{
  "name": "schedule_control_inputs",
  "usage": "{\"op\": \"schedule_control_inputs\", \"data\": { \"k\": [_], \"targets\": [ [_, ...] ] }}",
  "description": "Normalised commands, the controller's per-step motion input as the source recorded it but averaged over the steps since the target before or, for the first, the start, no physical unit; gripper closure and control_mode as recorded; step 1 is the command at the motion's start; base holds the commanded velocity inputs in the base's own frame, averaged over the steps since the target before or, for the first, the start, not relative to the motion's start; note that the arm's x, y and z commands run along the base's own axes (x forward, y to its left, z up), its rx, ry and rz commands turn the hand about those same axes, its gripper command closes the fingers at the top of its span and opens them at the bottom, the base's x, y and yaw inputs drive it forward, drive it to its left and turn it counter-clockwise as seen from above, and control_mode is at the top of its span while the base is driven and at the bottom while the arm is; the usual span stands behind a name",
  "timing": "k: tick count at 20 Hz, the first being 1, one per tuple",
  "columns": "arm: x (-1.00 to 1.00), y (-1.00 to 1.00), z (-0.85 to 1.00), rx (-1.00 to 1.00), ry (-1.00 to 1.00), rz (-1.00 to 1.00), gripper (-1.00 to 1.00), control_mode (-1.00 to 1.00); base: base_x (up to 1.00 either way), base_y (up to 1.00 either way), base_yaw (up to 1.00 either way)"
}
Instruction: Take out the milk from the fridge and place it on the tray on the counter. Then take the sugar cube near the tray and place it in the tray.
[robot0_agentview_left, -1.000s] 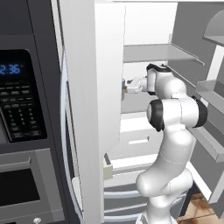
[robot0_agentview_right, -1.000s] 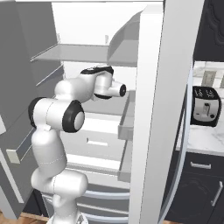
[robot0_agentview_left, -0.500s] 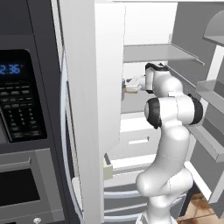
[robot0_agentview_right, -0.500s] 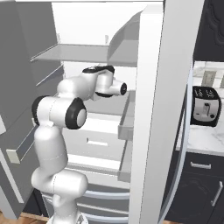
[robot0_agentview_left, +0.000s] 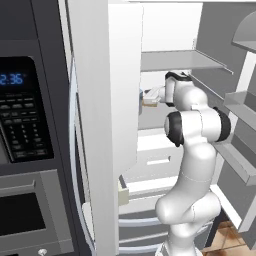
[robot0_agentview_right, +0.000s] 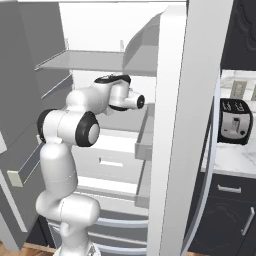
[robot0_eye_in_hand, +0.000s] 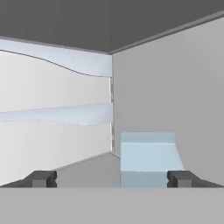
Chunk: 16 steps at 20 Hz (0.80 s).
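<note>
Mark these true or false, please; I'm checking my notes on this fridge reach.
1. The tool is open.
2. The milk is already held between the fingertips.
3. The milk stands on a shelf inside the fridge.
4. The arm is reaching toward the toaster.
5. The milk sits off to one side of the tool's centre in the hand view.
1. True: the tool is open, its fingertips set wide apart.
2. False: the milk stands ahead of the tool, not between the fingertips.
3. True: it stands on a grey shelf near a corner inside the fridge.
4. False: the arm reaches into the fridge; the toaster is outside on the counter.
5. True: it lies near the right fingertip.
</note>
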Motion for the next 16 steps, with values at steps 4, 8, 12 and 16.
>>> {"op": "schedule_control_inputs", "data": {
  "k": [4, 8, 12, 16],
  "targets": [
    [0.15, -0.05, -0.14, 0.01, 0.00, 0.06, -1.00, -1.00, 0.00, 0.00, 0.00],
    [0.29, 0.00, -0.20, 0.03, 0.00, 0.10, -1.00, -1.00, 0.00, 0.00, 0.00],
    [0.31, -0.03, -0.09, 0.02, 0.00, 0.12, -1.00, -1.00, 0.00, 0.00, 0.00],
    [0.11, -0.14, 0.00, 0.02, 0.00, 0.10, -1.00, -1.00, 0.00, 0.00, 0.00]
  ]
}}
